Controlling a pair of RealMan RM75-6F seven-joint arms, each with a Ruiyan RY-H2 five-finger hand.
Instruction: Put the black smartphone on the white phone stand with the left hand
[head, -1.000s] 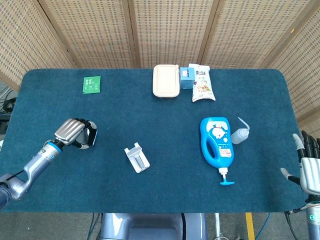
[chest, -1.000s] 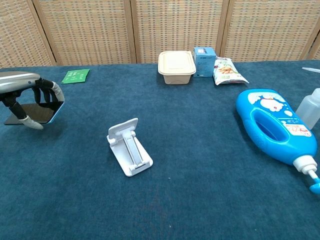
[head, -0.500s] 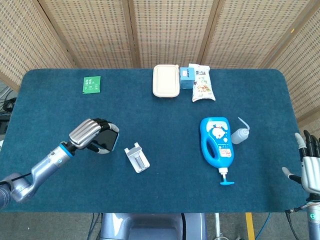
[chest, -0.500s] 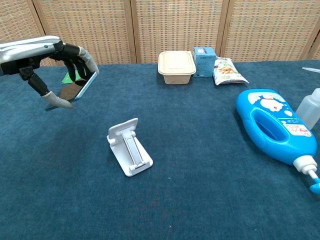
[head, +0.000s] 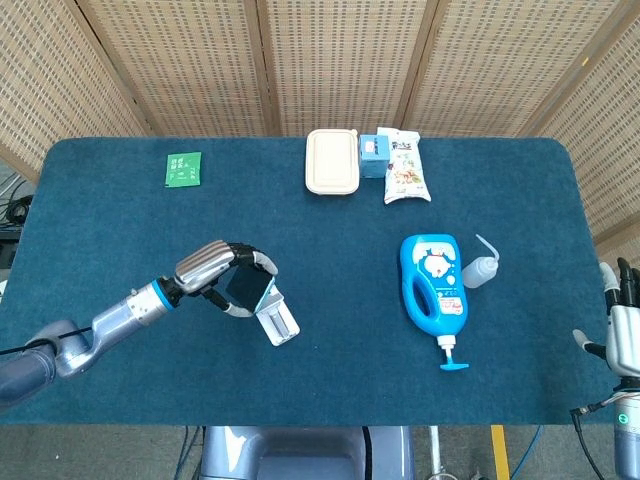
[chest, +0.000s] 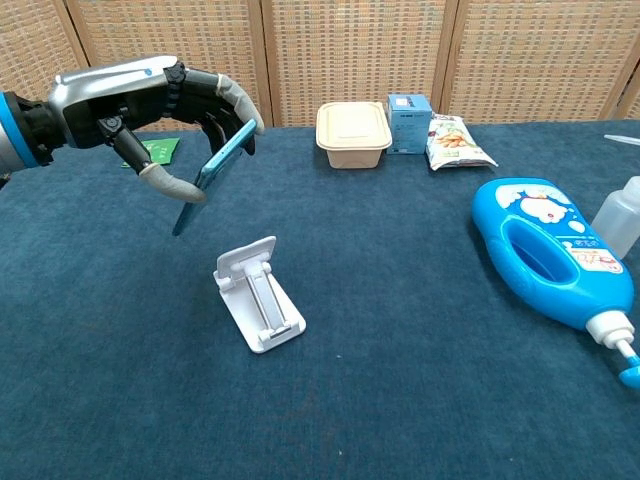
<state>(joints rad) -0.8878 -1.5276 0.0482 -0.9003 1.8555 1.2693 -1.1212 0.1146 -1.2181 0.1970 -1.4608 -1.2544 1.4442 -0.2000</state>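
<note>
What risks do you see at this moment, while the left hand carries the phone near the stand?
1. The left hand holds the black smartphone tilted, by its edges, above the table; it may slip out before it is seated.
2. The white phone stand is light-looking and stands loose on the cloth; a push from the phone's lower edge could tip or slide it.
3. The stand's bottom lip looks small, so a misaligned phone might slide off it.

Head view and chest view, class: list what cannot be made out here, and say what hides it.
1. Right robot hand, head view: cut off by the frame's right edge; absent from the chest view.
2. Smartphone screen, chest view: seen edge-on; in the head view the left robot hand partly covers it.
3. Green packet, chest view: partly hidden behind the left robot hand.
4. Blue box print: too small.
</note>
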